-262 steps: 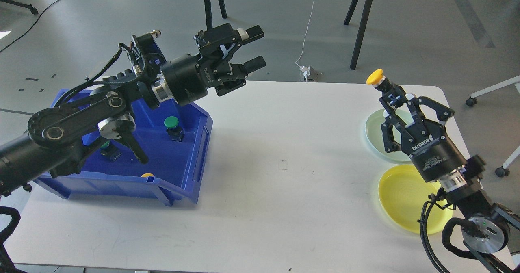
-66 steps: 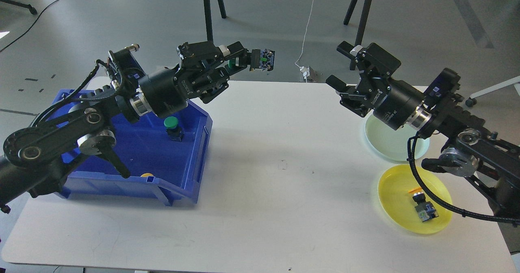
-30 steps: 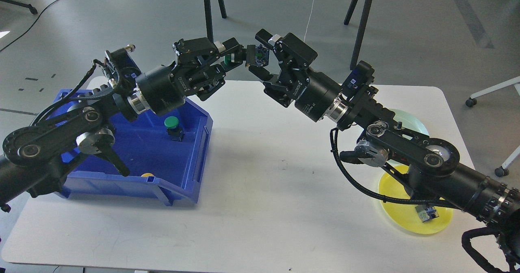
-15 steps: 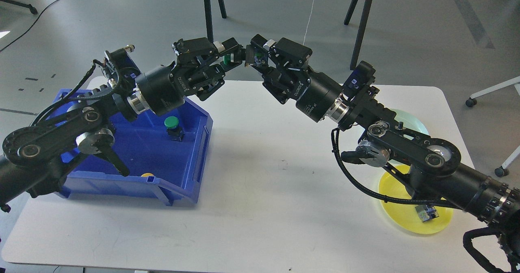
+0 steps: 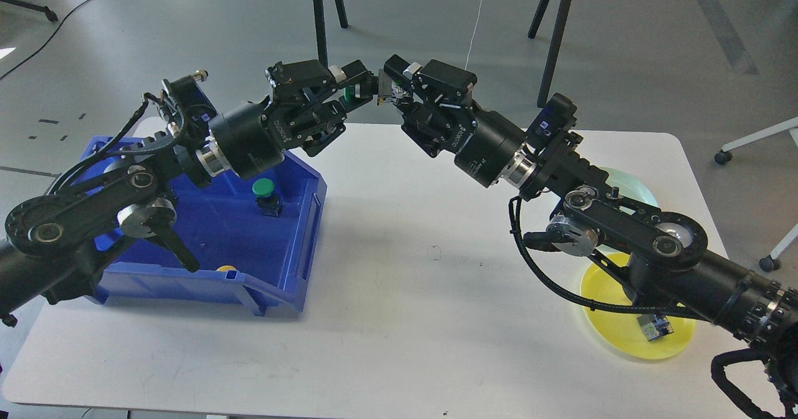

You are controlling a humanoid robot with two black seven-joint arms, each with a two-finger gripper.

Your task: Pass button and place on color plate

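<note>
Green buttons: one (image 5: 352, 91) between two grippers, one (image 5: 263, 187) in bin (image 5: 293, 263).

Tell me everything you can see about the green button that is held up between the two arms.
The green button has a round green cap and a dark body whose far end shows small coloured parts. It lies sideways in the air above the table's far edge. The left claw grips it at the cap end; the right claw is closed on the body end. It touches nothing else.
</note>
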